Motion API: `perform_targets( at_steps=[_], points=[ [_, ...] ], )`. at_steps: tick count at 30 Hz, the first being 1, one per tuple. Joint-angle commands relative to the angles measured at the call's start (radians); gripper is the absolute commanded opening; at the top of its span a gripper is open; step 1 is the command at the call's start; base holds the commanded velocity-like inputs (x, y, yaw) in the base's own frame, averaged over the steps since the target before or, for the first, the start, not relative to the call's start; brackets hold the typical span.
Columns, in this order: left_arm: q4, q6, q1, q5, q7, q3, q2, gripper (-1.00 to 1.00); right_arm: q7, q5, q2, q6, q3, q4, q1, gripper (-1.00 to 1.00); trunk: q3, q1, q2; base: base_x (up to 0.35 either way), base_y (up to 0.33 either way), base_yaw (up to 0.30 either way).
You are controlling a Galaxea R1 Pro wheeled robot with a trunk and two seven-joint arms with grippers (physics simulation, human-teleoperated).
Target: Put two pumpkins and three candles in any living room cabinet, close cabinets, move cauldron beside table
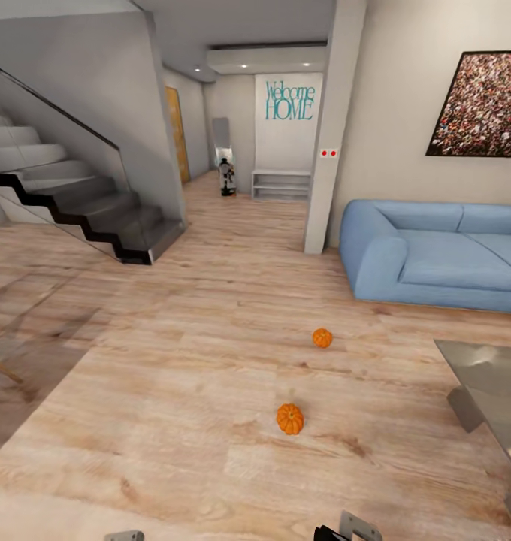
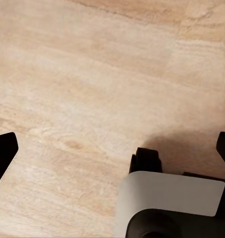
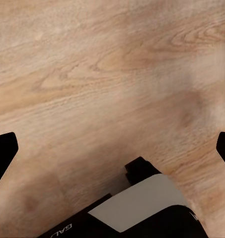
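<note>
Both arms' fingers spread empty; table (image 1: 485,376) cut off beside two floor pumpkins (image 1: 290,418).

Pale wood-plank floor (image 1: 173,391), matt with visible grain and knots; two small orange ribbed pumpkins (image 1: 289,418) on it, skin dull; blue cloth sofa (image 1: 436,255) beyond them, soft matt; grey glass-topped table (image 1: 488,376) right of the pumpkins, glossy and reflective; grey staircase (image 1: 75,203) with smooth glass balustrade.

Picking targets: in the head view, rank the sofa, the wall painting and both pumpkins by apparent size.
1. Blue sofa
2. Wall painting
3. Nearer pumpkin
4. Farther pumpkin
The pumpkins' difference may just be nearness to the camera.
</note>
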Motion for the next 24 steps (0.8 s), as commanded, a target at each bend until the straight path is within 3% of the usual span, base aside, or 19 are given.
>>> perform_targets(
  at_steps=[1, 7, 24],
  points=[
    [0.000, 0.000, 0.000, 0.000, 0.000, 0.000, 0.000, 1.00, 0.000, 0.000, 0.000, 0.000, 0.000, 0.000, 0.000, 1.00, 0.000, 0.000, 0.000, 0.291, -0.131, -0.282],
    [0.000, 0.000, 0.000, 0.000, 0.000, 0.000, 0.000, 1.00, 0.000, 0.002, 0.000, 0.000, 0.001, 0.000, 0.000, 1.00, 0.000, 0.000, 0.000, 0.265, -0.218, -0.204],
    [0.000, 0.000, 0.000, 0.000, 0.000, 0.000, 0.000, 1.00, 0.000, 0.007, 0.001, 0.000, 0.006, -0.001, 0.000, 1.00, 0.000, 0.000, 0.000, 0.259, -0.219, -0.006]
  ],
)
